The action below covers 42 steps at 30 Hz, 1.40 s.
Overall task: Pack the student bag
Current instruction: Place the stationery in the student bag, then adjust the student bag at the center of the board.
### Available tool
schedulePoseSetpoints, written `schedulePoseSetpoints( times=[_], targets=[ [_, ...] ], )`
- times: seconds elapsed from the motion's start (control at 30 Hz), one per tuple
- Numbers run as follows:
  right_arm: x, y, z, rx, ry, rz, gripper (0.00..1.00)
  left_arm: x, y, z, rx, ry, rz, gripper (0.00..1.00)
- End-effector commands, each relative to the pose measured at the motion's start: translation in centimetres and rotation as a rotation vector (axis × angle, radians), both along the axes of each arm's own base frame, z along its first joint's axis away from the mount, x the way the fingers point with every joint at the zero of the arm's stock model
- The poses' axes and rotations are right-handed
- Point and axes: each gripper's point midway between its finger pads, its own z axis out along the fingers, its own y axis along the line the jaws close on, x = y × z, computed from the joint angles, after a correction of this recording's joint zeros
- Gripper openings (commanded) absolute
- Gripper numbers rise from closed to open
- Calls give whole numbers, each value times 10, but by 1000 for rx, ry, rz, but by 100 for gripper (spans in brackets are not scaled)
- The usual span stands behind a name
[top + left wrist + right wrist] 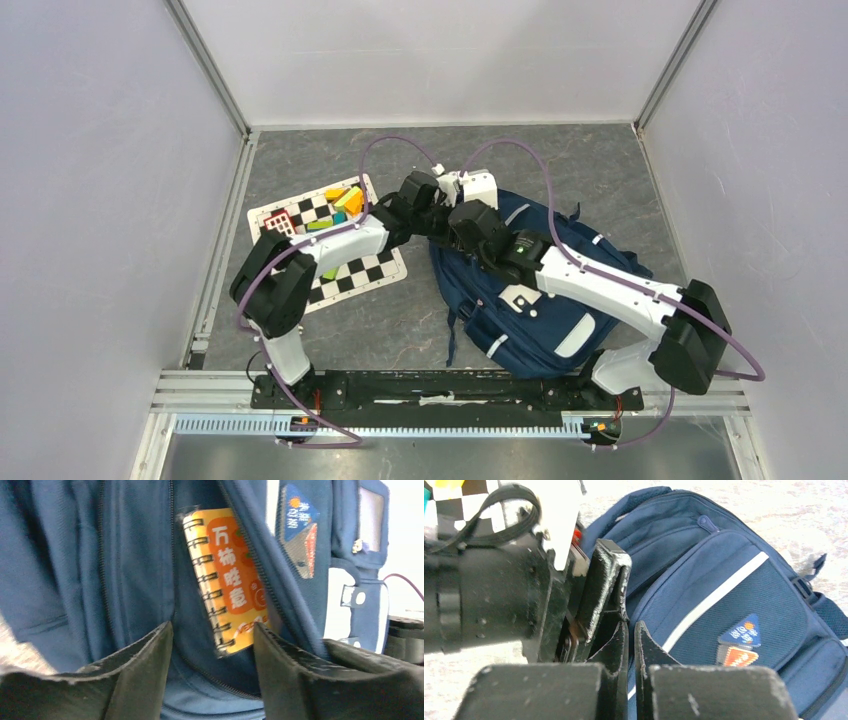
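Navy student bag [540, 328]: flat on desk [400, 320], right of ctr.
L fingers [145, 665]: wide apart at bag mouth, holding nothing.
Orange notebook [230, 580]: inside bag.
R fingers [614, 650]: near-closed, pinching bag fabric.

Orange spiral notebook [232, 580] cover reads 万柿胜意 in white characters

The worktop [400, 330] is a dark grey, marbled surface enclosed by pale walls on the left, right and far sides. A black-and-white checkerboard mat [375, 268] lies flat on its left far part, slightly askew. To the right, near the middle, the navy student bag [530, 320] lies on its back, apart from the mat.
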Motion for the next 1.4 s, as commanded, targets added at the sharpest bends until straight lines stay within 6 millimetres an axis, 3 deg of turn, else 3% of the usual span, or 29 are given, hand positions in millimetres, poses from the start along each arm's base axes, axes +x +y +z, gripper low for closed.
schedulePoseSetpoints(
  times=[0.0, 0.03, 0.17, 0.3, 0.37, 0.47, 0.57, 0.7, 0.87, 0.93, 1.03, 1.1, 1.2, 1.37],
  targets=[
    [0, -1, 21, 52, -53, 4, 0, 1, 25, 29, 66, -122, 31, 77],
    [-1, 0, 25, 63, -60, 9, 1, 5, 32, 34, 75, -138, 58, 82],
    [-6, 6, 43, 113, -71, 60, 33, 14, 61, 53, 146, -207, 132, 96],
    [-10, 0, 65, 133, -96, 72, 62, 34, 105, 46, 307, -192, 303, 100],
    [-12, -5, 71, 125, -99, 73, 74, 44, 117, 44, 320, -162, 363, 100],
    [-12, -25, 67, 97, -73, 32, 88, 51, 109, 43, 250, -117, 364, 100],
    [-9, -58, 50, 54, -34, -36, 98, 55, 88, 39, 184, -66, 324, 100],
    [-12, -117, 14, 52, 46, -145, 98, 63, 58, 24, 105, 7, 258, 100],
    [-30, -200, -13, 87, 76, -335, 98, 65, 30, -3, 25, 119, 205, 94],
    [-39, -223, -22, 111, 80, -395, 98, 62, 20, -6, -17, 143, 179, 89],
    [-52, -238, -34, 134, 79, -456, 98, 48, 8, -14, -57, 186, 136, 68],
    [-60, -242, -42, 147, 80, -488, 98, 38, 6, -17, -57, 190, 114, 45],
    [-68, -241, -52, 169, 78, -490, 98, 29, 17, -13, -56, 169, 155, 6],
    [-76, -226, -78, 207, 147, -424, 98, 19, 64, 10, -63, 74, 400, 2]
  ],
)
